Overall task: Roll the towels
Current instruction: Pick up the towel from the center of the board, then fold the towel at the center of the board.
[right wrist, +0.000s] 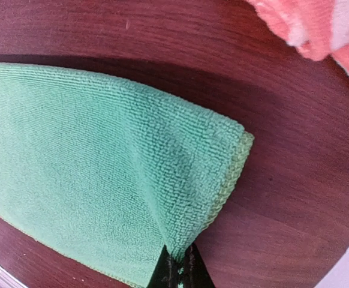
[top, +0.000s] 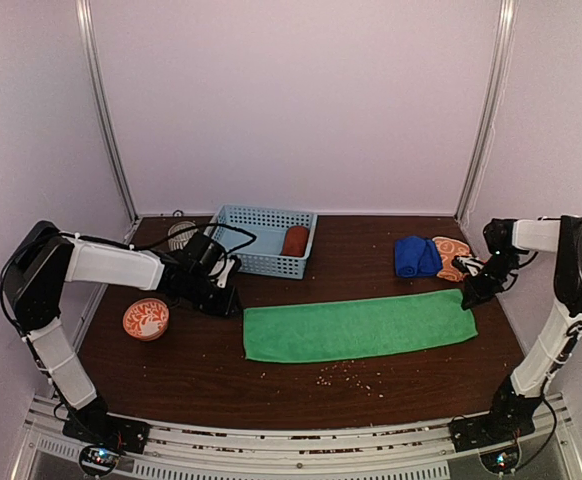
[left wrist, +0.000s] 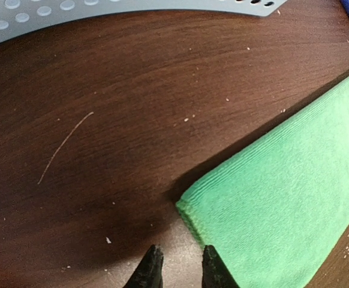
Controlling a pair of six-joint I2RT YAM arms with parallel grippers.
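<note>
Dark table [right wrist: 294, 228] bears green towel [right wrist: 102, 168], corner pinched in closed right claw [right wrist: 179, 268].

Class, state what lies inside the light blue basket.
A rust-red towel roll sits at the right end of the basket. The near wall hides part of its floor.

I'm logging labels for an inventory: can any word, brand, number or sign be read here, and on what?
No text can be read in any view.
The bowl and the orange towel carry only white patterns, not letters.
The basket, green towel, blue towel and rust-red towel are plain.
</note>
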